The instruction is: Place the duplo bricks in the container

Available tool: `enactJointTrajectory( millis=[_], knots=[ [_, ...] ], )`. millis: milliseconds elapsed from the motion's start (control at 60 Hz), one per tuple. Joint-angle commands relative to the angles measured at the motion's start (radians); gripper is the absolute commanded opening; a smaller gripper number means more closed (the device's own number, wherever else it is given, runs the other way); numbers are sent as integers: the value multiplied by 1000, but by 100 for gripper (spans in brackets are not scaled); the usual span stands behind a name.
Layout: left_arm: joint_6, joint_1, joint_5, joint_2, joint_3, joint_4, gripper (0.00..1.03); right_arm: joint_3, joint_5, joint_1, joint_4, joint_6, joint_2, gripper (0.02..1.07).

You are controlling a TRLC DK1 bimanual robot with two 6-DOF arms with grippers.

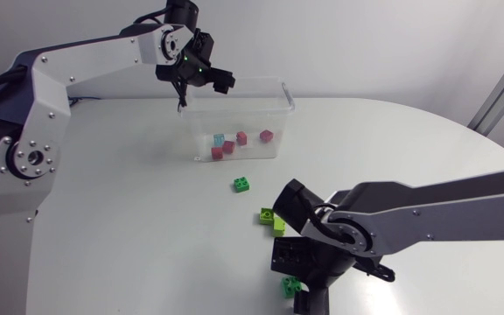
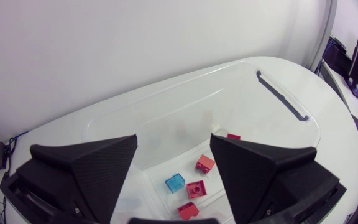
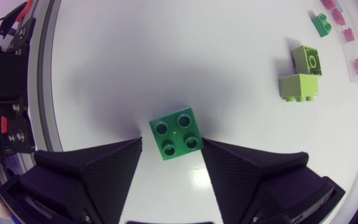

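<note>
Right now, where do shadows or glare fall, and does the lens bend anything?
Right wrist view: a shadow darkens the table around the green brick, with a glare patch inside the right gripper. Left wrist view: the fisheye bows the rim of the container. Head view: even light, faint shadows.

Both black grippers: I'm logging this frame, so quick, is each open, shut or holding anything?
Left gripper: open, empty, above the clear plastic container.
Right gripper: open, the dark green four-stud duplo brick between its fingers, not clamped.
</note>
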Motion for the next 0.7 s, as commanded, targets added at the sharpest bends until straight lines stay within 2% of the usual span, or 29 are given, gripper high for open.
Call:
enactJointTrajectory(
  millis=[0, 167, 400, 683],
  knots=[
    [-30, 14, -2, -12, 22, 7, 89, -5, 3, 6, 4, -14, -11, 33],
    [-35, 14, -2, -136, -75, 5, 89, -15, 3, 0, -22, 5, -99, 32],
    [-10, -19, -2, -349, -315, 36, 89, 13, 3, -32, -64, 24, -216, 32],
    [60, -98, 14, -533, -619, 62, 89, 182, -6, -224, -64, 29, -234, 32]
  ],
)
